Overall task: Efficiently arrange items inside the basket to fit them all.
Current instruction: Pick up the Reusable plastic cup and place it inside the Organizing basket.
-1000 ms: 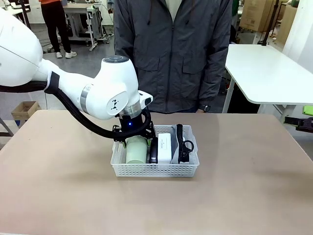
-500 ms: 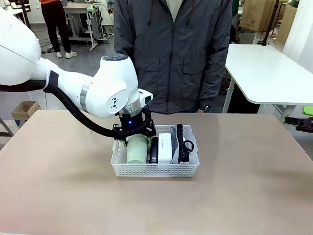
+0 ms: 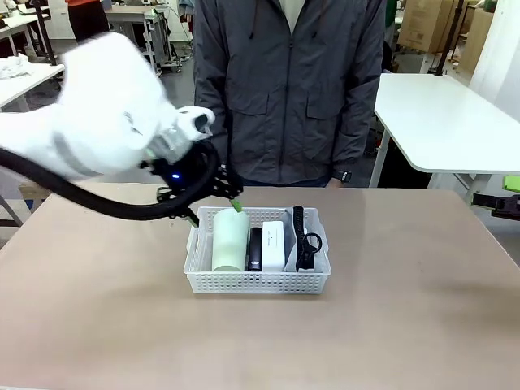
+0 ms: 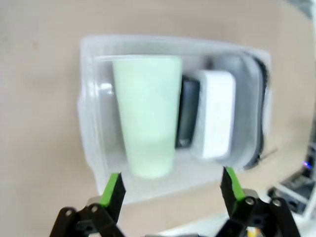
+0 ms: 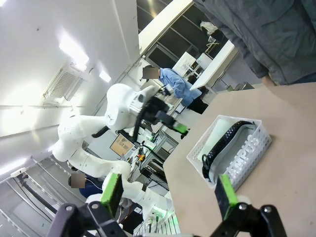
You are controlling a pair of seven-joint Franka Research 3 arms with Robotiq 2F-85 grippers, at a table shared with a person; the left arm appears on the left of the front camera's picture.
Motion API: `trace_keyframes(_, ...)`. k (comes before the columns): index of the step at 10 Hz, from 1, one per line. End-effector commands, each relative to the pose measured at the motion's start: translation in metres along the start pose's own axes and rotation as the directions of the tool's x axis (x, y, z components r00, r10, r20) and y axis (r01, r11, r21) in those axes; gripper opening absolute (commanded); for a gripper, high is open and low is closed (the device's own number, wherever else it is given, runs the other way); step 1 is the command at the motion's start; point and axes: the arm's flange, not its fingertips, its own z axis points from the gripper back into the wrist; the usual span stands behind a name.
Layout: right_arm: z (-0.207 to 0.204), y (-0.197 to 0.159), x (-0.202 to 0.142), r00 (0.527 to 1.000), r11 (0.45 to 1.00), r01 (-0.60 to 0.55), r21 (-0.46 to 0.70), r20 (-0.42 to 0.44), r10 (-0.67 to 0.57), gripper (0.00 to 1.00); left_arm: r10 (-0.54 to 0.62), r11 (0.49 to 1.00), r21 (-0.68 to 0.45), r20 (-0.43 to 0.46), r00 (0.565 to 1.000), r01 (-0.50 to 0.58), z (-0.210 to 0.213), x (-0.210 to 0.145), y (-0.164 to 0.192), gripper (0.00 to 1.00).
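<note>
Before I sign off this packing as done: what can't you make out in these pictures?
- Left gripper, front view: motion-blurred, so its jaws are unclear there.
- Stapler, front view: wedged between cup and white box, only its top shows.
- Pouch, right wrist view: half hidden behind the basket wall.
- Left wrist view: everything soft, pouch lettering unreadable.

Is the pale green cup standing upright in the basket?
No, the cup lies on its side along the basket's left end.

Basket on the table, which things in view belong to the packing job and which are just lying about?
Job: basket, green cup, black stapler, white box, grey pouch, left pincer.
Lying about: cardboard box on the floor, white side table.
</note>
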Motion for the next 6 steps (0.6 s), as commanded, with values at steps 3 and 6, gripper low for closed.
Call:
trace_keyframes(3, -0.001, 0.003, 0.0, 1.0, 1.0, -0.01, 0.009, 0.01, 0.01, 1.0, -0.235, 0.789, -0.605, -0.139, 0.962, 0.105, 0.097, -0.042, 0.151, 1.0)
trace_keyframes(6, -0.001, 0.003, 0.0, 1.0, 1.0, -0.01, 0.009, 0.01, 0.01, 1.0, -0.205, 0.566, -0.816, 0.0, 0.979, 0.119, 0.113, -0.044, 0.259, 1.0)
